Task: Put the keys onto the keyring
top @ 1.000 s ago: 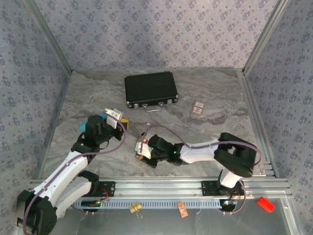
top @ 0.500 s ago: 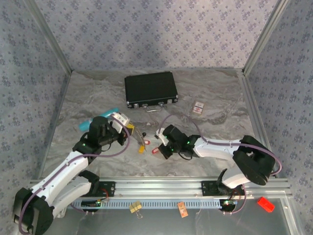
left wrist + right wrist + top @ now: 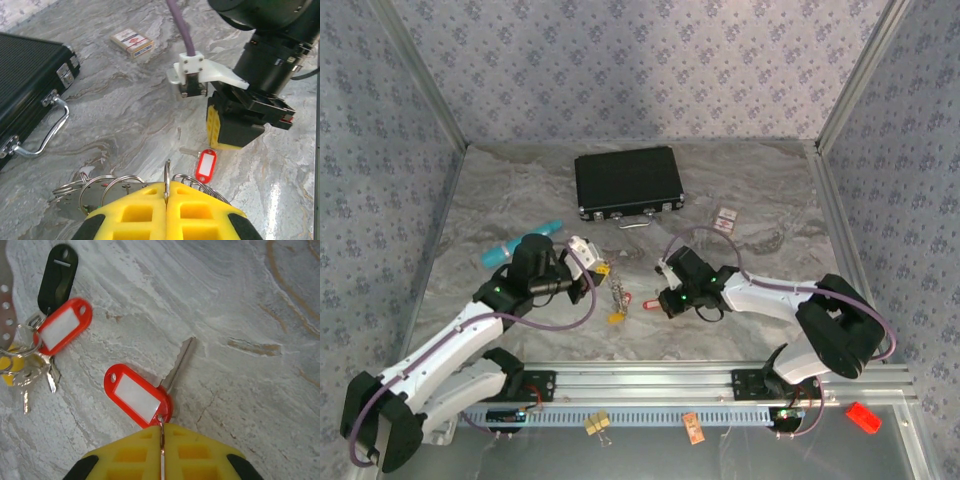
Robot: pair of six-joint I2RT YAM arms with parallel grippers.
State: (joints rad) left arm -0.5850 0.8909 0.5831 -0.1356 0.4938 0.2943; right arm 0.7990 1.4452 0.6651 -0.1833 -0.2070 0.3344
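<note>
My left gripper (image 3: pixel 592 272) (image 3: pixel 167 186) is shut on a thin metal ring of the keyring (image 3: pixel 167 172), held edge-on between its yellow fingers. Several wire loops spread beside it. A bunch of keys (image 3: pixel 617 300) (image 3: pixel 30 370) with a red tag (image 3: pixel 62 332), a black tag (image 3: pixel 59 275) and a yellow one hangs from it. My right gripper (image 3: pixel 667 298) (image 3: pixel 161 427) is shut on the small ring of a separate red-tagged key (image 3: pixel 135 397) (image 3: pixel 205 165) (image 3: pixel 648 303). That key lies on the marble, a little right of the bunch.
A black case (image 3: pixel 628 182) lies at the back centre, its handle (image 3: pixel 45 135) facing me. A small red-and-white card (image 3: pixel 724 220) sits to its right and a teal cylinder (image 3: pixel 520 243) at the left. A yellow binder clip (image 3: pixel 597 423) rests on the front rail.
My right gripper has drawn back to the right with the red-tagged key, away from the bunch. My left gripper has moved right towards the centre, with the bunch of keys now under it.
</note>
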